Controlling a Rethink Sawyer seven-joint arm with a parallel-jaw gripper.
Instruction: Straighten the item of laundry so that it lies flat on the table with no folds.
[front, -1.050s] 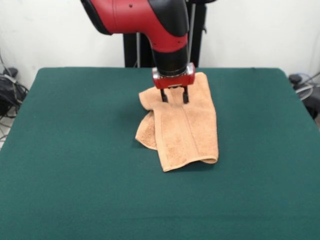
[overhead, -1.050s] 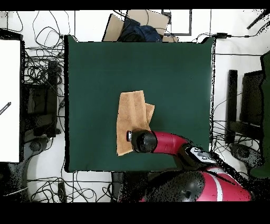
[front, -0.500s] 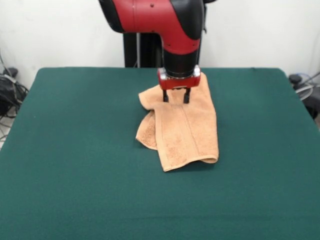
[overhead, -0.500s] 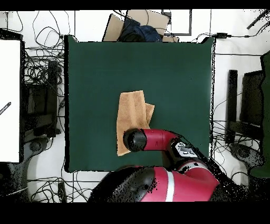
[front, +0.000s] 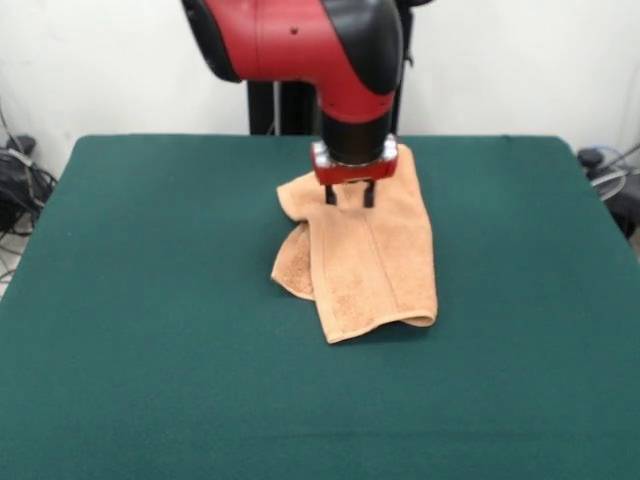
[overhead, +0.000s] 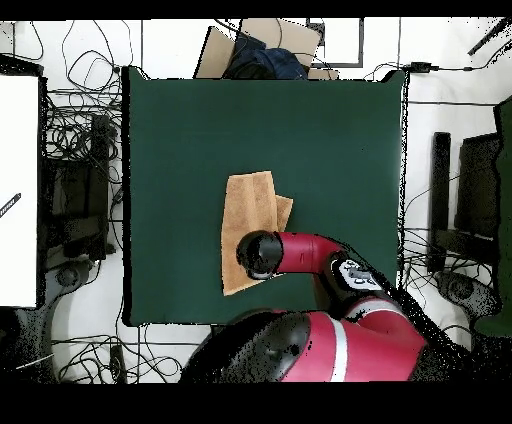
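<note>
The peach-orange item of laundry (front: 375, 260) lies folded over on the green table (front: 150, 300), with a long doubled strip and a smaller flap sticking out on its left. My gripper (front: 348, 198) stands open over the towel's far end, its two black fingers pointing down with their tips at the cloth and nothing clamped between them. From above, the towel (overhead: 250, 205) shows as a narrow folded strip on the table (overhead: 330, 150). The arm's wrist (overhead: 258, 254) covers the strip's end nearest the robot and hides the gripper there.
Tangled cables (overhead: 85, 150) lie on the floor around the table. A cardboard box (overhead: 262, 45) sits beyond one edge and a white board (overhead: 18, 180) beside another. Wide green cloth surrounds the towel on all sides.
The arm's upper links have swung round while the gripper stayed over the towel's far end, shifting only slightly. The towel keeps the same folded shape.
</note>
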